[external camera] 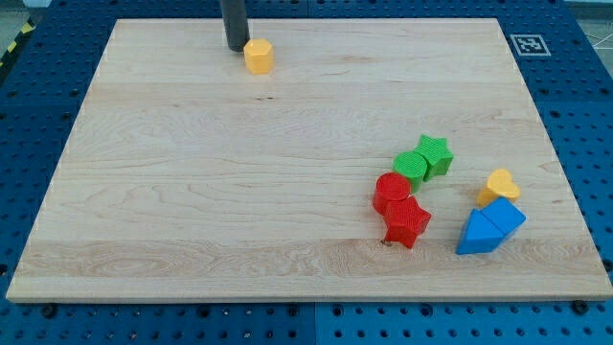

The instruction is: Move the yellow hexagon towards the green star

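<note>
On the wooden board (192, 211) I count eight blocks: two yellow, two green, two red and, as it seems, two blue pressed together, though the blue pair is hard to separate in this view. The yellow hexagon (259, 56) stands alone in the upper left part of the frame, near the top edge of the board. My tip (235, 47) is just beside it, on its upper left side, very close or touching; I cannot tell which. The arm ends in a plain rod, so it has no jaws to be spread or pressed together. The green star (434, 154) is in the lower right part of the frame, well apart from the hexagon, and it touches the green round block (411, 167) on its lower left. Below them the red round block (391, 192) touches the red star (407, 221). Further right, the yellow heart (500, 184) sits just above the blue blocks (489, 228), near the right edge of the board. Between the hexagon and the green star the board is bare wood. At the upper right corner there is a small black and white square marker (526, 44); no readable writing shows on it. Around the board lies a blue perforated table (29, 125).
</note>
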Controlling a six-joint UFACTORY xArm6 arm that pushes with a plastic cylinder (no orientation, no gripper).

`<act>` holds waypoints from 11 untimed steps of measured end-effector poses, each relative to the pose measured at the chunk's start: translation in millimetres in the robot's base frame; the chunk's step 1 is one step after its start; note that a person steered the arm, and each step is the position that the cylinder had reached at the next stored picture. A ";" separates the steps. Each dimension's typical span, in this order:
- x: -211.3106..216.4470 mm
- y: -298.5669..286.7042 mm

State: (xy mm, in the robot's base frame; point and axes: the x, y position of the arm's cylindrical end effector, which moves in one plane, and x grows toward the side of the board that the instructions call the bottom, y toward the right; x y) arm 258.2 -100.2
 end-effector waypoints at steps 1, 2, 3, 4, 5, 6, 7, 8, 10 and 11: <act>17.2 15.7; 31.6 31.3; 47.5 38.5; 61.0 54.0; 65.4 75.8; 65.4 97.0; 66.1 116.3; 69.4 132.7; 86.5 152.3; 100.5 151.7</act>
State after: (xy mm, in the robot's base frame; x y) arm 358.6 51.5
